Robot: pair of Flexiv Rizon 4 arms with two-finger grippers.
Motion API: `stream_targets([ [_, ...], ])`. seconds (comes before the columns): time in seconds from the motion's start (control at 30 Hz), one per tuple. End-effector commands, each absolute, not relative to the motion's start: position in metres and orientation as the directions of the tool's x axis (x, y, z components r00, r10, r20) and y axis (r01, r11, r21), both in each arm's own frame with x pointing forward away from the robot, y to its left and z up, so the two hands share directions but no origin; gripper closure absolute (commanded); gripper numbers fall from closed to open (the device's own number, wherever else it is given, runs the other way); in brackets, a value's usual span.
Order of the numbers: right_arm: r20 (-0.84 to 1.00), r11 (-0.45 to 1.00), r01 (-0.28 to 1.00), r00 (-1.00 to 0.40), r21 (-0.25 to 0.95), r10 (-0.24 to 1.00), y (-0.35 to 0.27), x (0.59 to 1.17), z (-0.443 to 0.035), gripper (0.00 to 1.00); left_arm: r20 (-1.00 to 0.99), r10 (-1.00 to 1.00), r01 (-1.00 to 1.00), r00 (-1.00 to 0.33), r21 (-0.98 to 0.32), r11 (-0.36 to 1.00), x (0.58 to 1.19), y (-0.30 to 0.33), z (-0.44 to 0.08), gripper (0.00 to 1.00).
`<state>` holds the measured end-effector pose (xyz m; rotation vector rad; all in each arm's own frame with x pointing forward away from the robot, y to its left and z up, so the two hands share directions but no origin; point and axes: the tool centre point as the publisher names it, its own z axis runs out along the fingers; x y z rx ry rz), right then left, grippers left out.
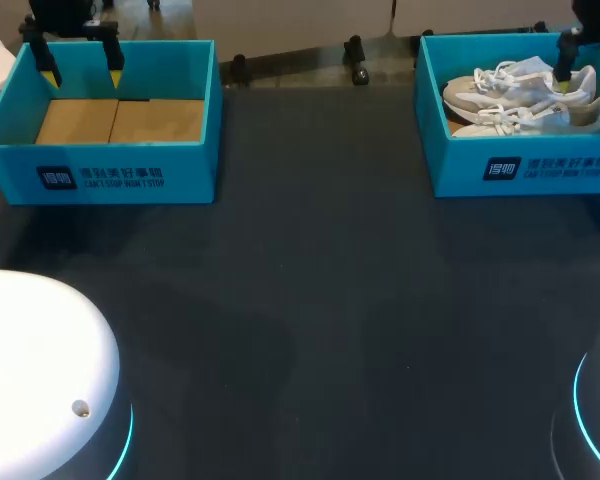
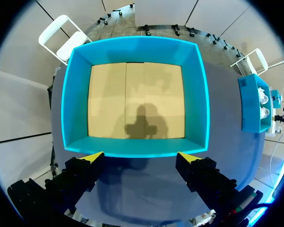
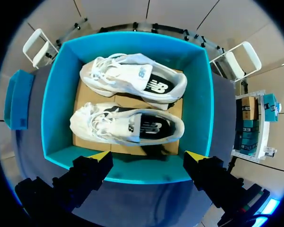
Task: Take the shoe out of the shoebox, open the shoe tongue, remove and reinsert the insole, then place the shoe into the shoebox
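Note:
Two white shoes lie side by side in the teal shoebox (image 1: 525, 165) at the table's back right; its rim (image 3: 132, 178) shows in the right wrist view. One shoe (image 3: 128, 126) lies nearer my right gripper (image 3: 147, 155), the other shoe (image 3: 135, 80) beyond it. In the head view the shoes (image 1: 525, 100) lie under my right gripper (image 1: 570, 68), which hangs open above the box, touching nothing. A second teal box (image 1: 105, 165) at the back left holds only a cardboard floor (image 2: 135, 101). My left gripper (image 1: 80, 65) hovers open above that box; between its fingers (image 2: 139, 156) there is nothing.
The dark table surface (image 1: 310, 300) stretches between and in front of the two boxes. White rounded arm bases sit at the near left (image 1: 30, 370) and near right corners.

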<state>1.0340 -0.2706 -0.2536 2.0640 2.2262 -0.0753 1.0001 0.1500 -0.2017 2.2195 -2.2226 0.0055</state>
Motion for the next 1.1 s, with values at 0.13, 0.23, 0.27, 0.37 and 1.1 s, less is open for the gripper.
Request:
stream_targets([
  [0.13,-0.099,0.071,0.997,-0.070,0.007,0.993,-0.291,1.041,-0.267,0.03,0.002,-1.000,-1.000,-0.001,-0.001,0.001,1.000,0.150,-0.201,0.00],
  [0.23,-0.095,0.077,0.997,-0.076,0.003,0.993,-0.297,1.043,-0.273,0.07,0.002,-1.000,-1.000,-0.001,-0.001,0.001,1.000,0.150,-0.201,0.00],
  [0.27,-0.094,0.078,0.997,-0.077,0.004,0.993,-0.298,1.043,-0.274,0.08,0.002,-1.000,-1.000,-0.001,-0.001,0.001,1.000,0.150,-0.201,0.00],
  [0.37,-0.092,0.086,0.996,-0.085,0.010,0.992,-0.304,1.045,-0.280,0.10,0.002,-1.000,-1.000,-0.001,-0.001,0.001,1.000,0.150,-0.201,0.00],
  [1.1,-0.061,0.094,0.995,-0.093,0.011,0.994,-0.319,1.050,-0.315,0.05,0.002,-1.000,-1.000,-0.001,-0.001,0.001,1.000,0.150,-0.201,0.00],
])
